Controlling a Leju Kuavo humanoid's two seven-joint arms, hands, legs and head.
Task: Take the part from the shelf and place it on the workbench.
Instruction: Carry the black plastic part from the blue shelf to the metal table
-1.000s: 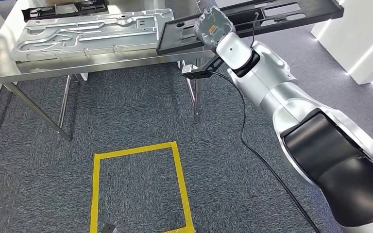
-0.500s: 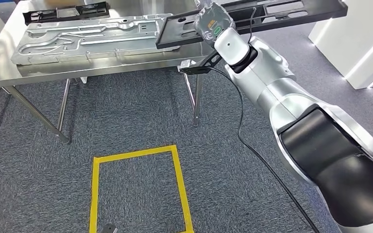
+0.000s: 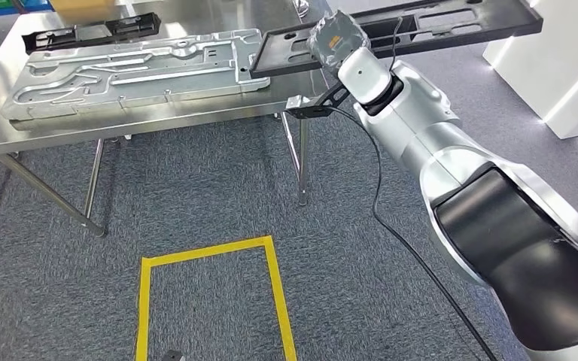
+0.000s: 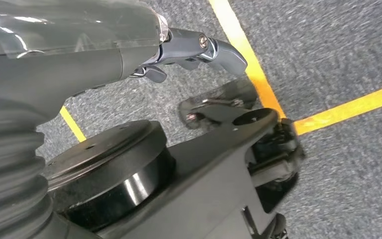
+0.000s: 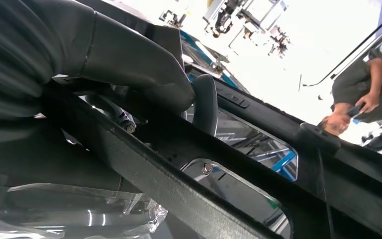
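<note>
Grey-blue carpet (image 3: 218,188) covers the floor, marked with a rectangle of yellow tape (image 3: 214,297), and a stainless steel counter (image 3: 120,124) on thin metal legs stands across the far side. On the counter lies a large silver stamped metal panel (image 3: 132,64) with pressed ribs and channels, and beyond it, near the far edge, a shorter black frame piece (image 3: 90,31).

The part (image 3: 436,22) is a long, flat black frame of matte finish, with a raised rim and several rectangular cut-outs along its length (it looks like moulded plastic, though that cannot be confirmed). It is held up in the air, roughly level, with one end over the counter's right corner beside the silver panel and the other end reaching well out past the counter toward white furniture (image 3: 564,68).

The right hand (image 3: 333,41) grips the part near the counter end; in the right wrist view the thick thumb (image 5: 144,67) presses on a rail of the frame while a dark finger (image 5: 205,102) hooks through a cut-out. A person (image 5: 363,94) stands in the bright background.

The left hand (image 4: 189,47) hangs low over the carpet and tape, its fingers (image 4: 224,52) curled in with nothing in them.
</note>
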